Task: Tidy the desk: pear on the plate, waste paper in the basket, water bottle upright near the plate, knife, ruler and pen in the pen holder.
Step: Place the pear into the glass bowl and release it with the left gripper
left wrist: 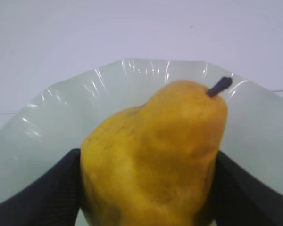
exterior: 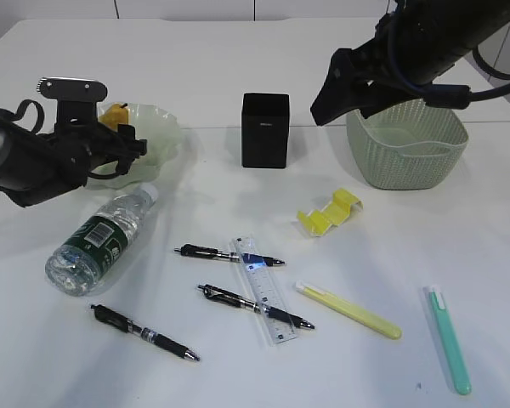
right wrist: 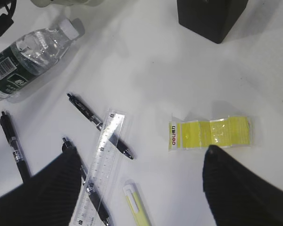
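White and plain, the desk (exterior: pixel 238 76) carries everything. At the far left stands the pale green plate (exterior: pixel 161 127) with its wavy rim, and the yellow pear (left wrist: pixel 155 160) is there with it, stem pointing up and to the right. The left gripper (left wrist: pixel 146 188) has its two black fingers (left wrist: pixel 42 197) on both sides of the pear, close against it; if they press it or only stand beside it, I cannot tell.

The water bottle (exterior: pixel 98 242) lies on its side just in front of the plate, cap toward the plate. The black pen holder (exterior: pixel 265 129) stands upright in the middle at the back, and the sage green basket (exterior: pixel 406 144) is at its right.

The right gripper (right wrist: pixel 141 188) hangs above the desk with its fingers wide apart and nothing between them. Below it lies a yellow packet (right wrist: pixel 210 133), bent in a zigzag on the surface. The clear ruler (exterior: pixel 263 289) lies across two black pens (exterior: pixel 229 254); a third black pen (exterior: pixel 144 332) lies apart at the front left. A yellow pen-like tool (exterior: pixel 348 310) and a mint green one (exterior: pixel 448 338) lie at the front right.
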Robot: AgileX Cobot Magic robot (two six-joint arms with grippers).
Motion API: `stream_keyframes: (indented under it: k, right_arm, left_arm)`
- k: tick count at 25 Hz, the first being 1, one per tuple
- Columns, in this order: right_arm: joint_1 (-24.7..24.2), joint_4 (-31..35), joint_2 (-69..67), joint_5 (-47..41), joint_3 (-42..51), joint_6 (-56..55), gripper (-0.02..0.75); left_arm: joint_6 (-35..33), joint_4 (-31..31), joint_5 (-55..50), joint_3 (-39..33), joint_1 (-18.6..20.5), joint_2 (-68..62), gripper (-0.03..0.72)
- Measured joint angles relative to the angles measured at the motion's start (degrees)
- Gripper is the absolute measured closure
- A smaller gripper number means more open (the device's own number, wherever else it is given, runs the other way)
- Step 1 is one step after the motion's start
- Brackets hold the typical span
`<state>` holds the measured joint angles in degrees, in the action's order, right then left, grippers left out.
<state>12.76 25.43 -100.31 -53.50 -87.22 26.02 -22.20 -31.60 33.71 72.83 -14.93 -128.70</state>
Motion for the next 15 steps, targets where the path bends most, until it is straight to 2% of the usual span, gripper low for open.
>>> stream_keyframes:
  k: [15]
  right_arm:
    - [0.0, 0.0, 0.0, 0.0, 0.0, 0.0, 0.145]
  left_arm:
    - [0.2, 0.6, 1.5, 0.0, 0.0, 0.0, 0.157]
